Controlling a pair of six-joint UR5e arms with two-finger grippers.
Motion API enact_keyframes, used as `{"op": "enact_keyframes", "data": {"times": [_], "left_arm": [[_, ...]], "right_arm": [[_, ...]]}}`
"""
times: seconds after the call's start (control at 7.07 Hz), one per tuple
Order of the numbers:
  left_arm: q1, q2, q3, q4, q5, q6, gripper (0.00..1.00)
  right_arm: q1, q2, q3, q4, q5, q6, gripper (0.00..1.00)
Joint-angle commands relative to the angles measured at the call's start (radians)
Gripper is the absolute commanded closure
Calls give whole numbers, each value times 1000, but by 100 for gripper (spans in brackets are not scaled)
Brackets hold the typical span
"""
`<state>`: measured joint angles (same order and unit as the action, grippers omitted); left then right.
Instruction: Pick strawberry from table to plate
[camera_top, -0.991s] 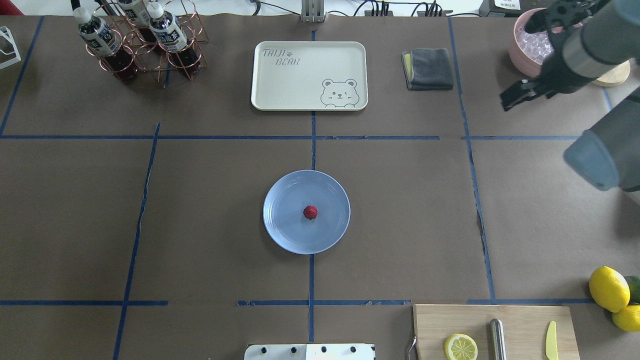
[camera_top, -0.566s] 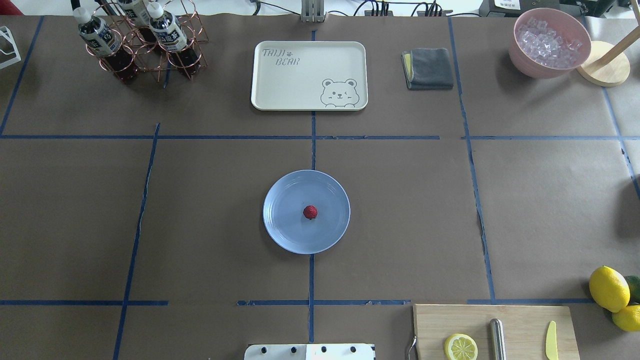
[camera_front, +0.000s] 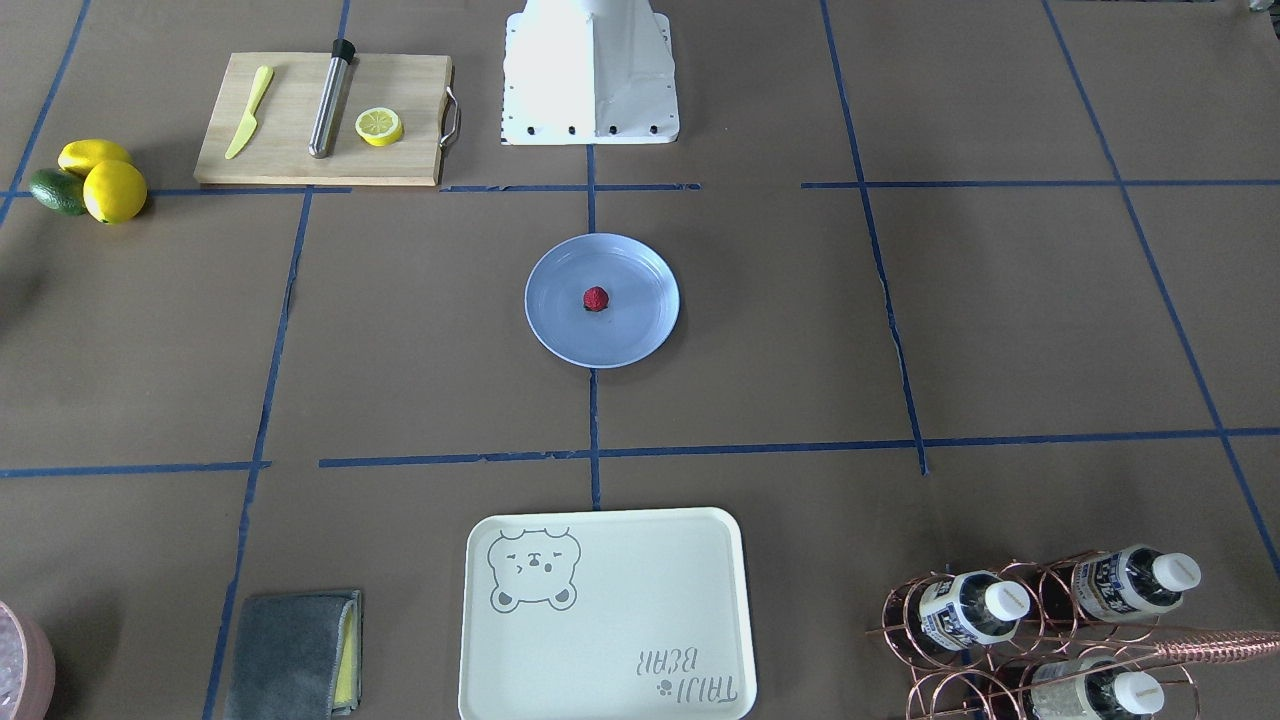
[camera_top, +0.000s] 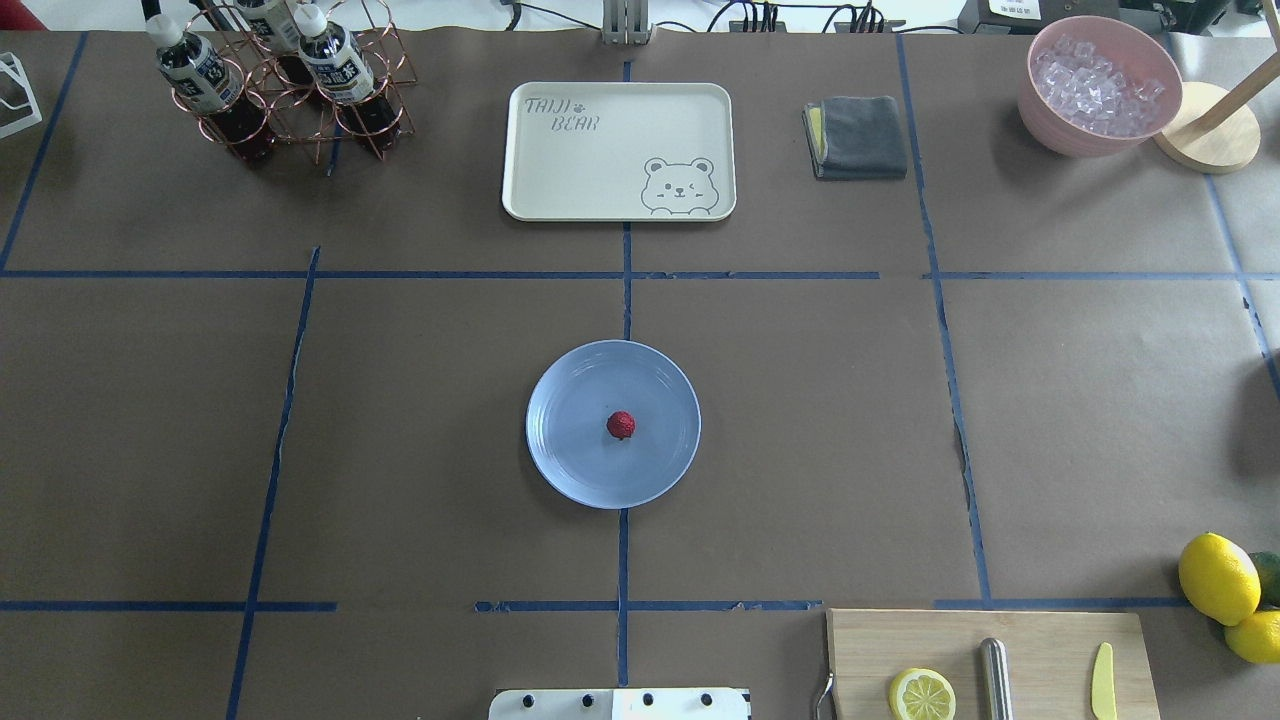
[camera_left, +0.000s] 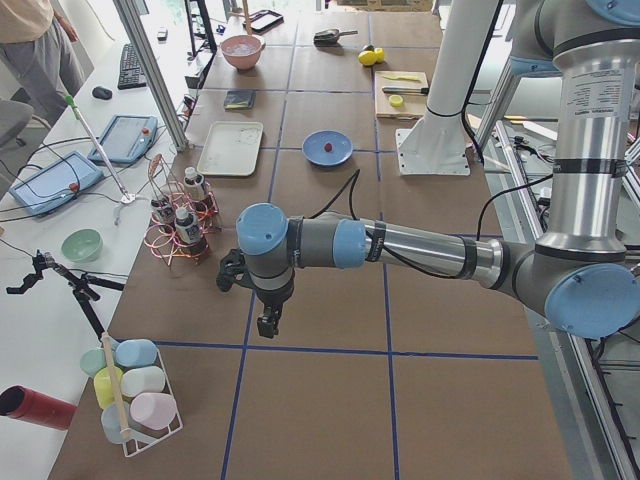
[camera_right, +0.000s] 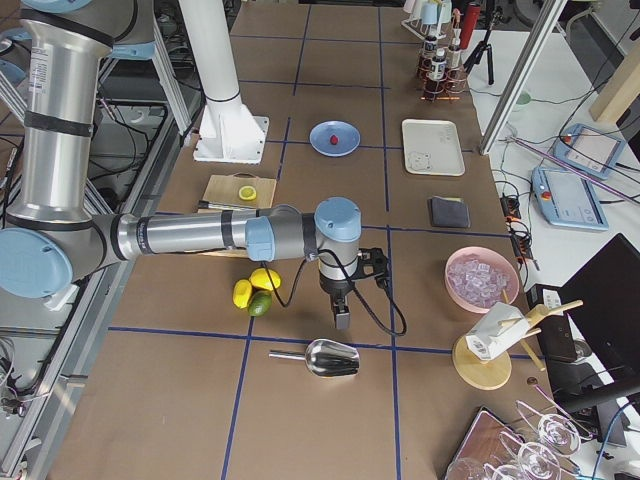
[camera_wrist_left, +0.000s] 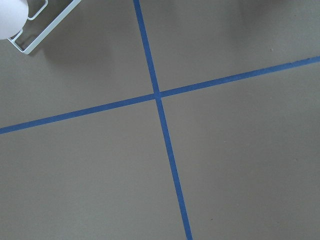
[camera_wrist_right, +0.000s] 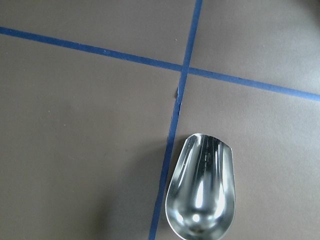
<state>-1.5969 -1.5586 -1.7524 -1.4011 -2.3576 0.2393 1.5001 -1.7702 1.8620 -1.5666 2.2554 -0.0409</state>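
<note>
Front view: strawberry (camera_front: 596, 298) sits mid-plate (camera_front: 560, 325); the placing looks done.
Overhead: no arm over the table (camera_top: 400, 450).
Left side view: left gripper (camera_left: 268, 322) hangs well apart from the plate, probably parked. Cannot tell if its jaws are apart.
Right side view: right gripper (camera_right: 342, 318) hangs near a scoop (camera_right: 330, 357). Its jaws are apart.

desk: white side bench (camera_left: 30, 330) — cluttered | frame: aluminium post (camera_left: 150, 70) | light: even, bright
</note>
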Motion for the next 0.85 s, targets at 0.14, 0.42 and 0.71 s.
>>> {"op": "enact_keyframes", "data": {"times": [0.14, 0.42, 0.71], "left_arm": [[0, 0, 2, 1, -2, 0, 0], [0, 0, 4, 2, -2, 0, 0], [0, 0, 4, 2, -2, 0, 0]], "right_arm": [[11, -29, -1, -1, 58, 16, 0], [11, -31, -1, 0, 56, 18, 0], [11, -31, -1, -1, 56, 18, 0]]}}
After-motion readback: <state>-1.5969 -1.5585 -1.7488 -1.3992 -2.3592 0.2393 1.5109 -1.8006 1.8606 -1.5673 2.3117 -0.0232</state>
